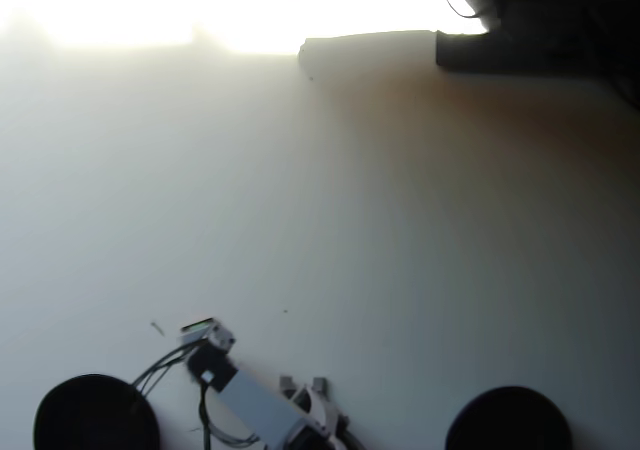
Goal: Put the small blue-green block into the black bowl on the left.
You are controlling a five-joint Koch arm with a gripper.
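The picture is washed out by glare. One black bowl (95, 413) sits at the bottom left edge and a look-alike black bowl (508, 420) at the bottom right edge. My arm lies low between them, running from the bottom edge up and to the left. Its tip, the gripper (207, 334), ends a short way up and to the right of the left bowl, outside its rim. The jaws are too small and blurred to tell apart. The small blue-green block does not show anywhere.
Dark wires (160, 370) run from the arm toward the left bowl's rim. A dark block of equipment (520, 40) fills the top right corner. The pale table (330, 220) stretches across the middle, with strong glare at the top left.
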